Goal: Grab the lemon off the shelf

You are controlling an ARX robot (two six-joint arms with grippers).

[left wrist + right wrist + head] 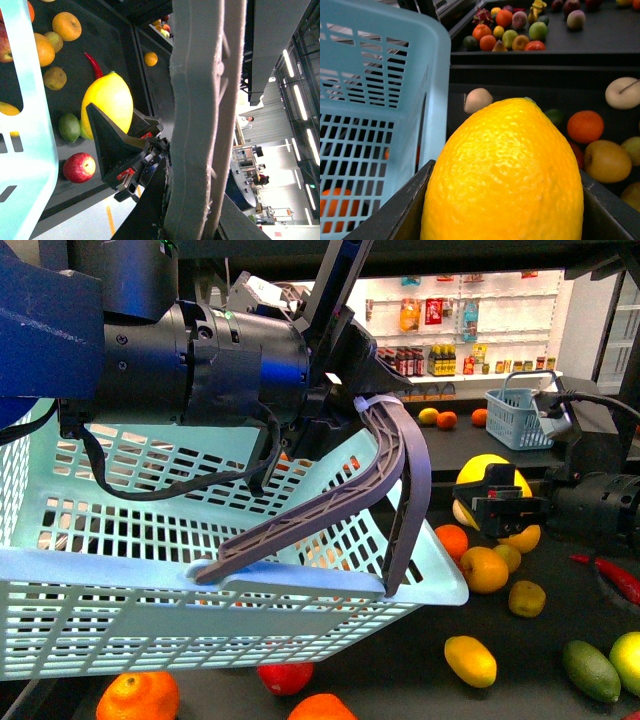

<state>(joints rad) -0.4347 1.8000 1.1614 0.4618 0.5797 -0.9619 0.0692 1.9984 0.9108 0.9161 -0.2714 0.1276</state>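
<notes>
Lemon (pixel 488 470) is in the right gripper (pixel 500 506) right now: big, bright yellow, pebbled skin, pinched between two dark fingers (pixel 390 216) that press on either flank. In the right wrist view the fruit (pixel 505 175) fills most of the picture, tapered end pointing away from the camera. The right arm reaches in level from the right edge of the front view, wrist horizontal, holding the fruit over the shelf (pixel 400 680), above a cluster of oranges and yellow apples (pixel 484 568) on the dark tray.

Over on the other side, the left arm comes in high from the upper left, and the left gripper (pixel 345 390) is clamped on the top of the grey handle (pixel 400 480) of a pale blue basket (pixel 120 570). The basket hangs tilted beneath it, its near corner just beside the held lemon. From the left wrist view the handle (pixel 200 120) runs straight up the frame, with the lemon (pixel 107 100) and one dark finger beyond it.

Loose on the tray in front: a smaller yellow fruit (pixel 470 660), a green fruit (pixel 590 670), a red chilli (pixel 615 580) and a tangerine (pixel 138 698) poking out under the basket.
</notes>
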